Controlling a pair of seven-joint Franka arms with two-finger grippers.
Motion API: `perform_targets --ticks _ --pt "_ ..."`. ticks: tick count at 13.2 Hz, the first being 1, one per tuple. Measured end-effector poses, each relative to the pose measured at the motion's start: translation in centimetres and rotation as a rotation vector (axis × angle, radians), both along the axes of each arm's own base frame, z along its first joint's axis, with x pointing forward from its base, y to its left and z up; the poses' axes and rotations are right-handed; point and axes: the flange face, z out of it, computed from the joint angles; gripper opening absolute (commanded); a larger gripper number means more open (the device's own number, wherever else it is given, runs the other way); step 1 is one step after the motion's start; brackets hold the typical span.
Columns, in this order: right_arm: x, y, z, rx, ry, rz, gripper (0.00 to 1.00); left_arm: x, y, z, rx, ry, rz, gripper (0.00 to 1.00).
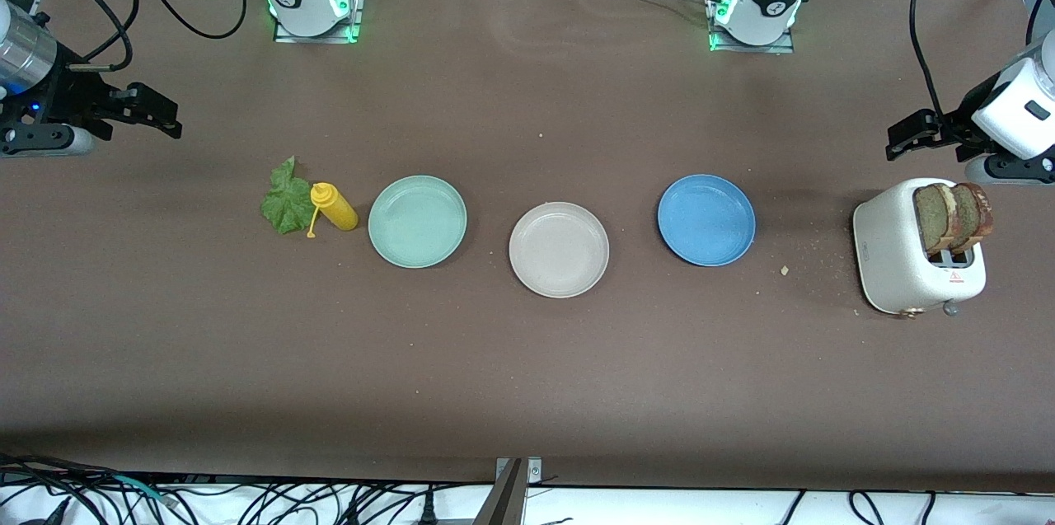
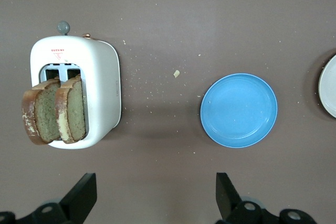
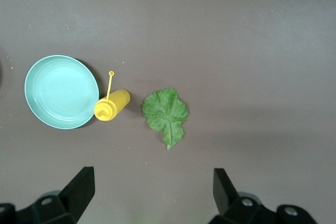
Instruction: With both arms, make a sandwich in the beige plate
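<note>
Sitting empty at table centre, the beige plate awaits everything: bread slices in the toaster at three o'clock, lettuce at nine; left gripper and right gripper gape wide, holding nothing.

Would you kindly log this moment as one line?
round pale beige plate: bare | two bread slices: in white toaster | left gripper, right gripper: open, waiting

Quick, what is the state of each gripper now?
Left gripper: open, holding nothing, up near the toaster.
Right gripper: open, holding nothing, near the lettuce leaf.
</note>
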Motion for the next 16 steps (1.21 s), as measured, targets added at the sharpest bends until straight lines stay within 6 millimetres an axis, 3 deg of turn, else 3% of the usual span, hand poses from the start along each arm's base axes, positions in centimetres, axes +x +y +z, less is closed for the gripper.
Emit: perform_targets --ticks 16 --pt "-0.22 0.06 -0.16 -0.001 0.02 0.001 1.0 0.21 0.01 0.08 -0.001 -0.003 0.0 1.0"
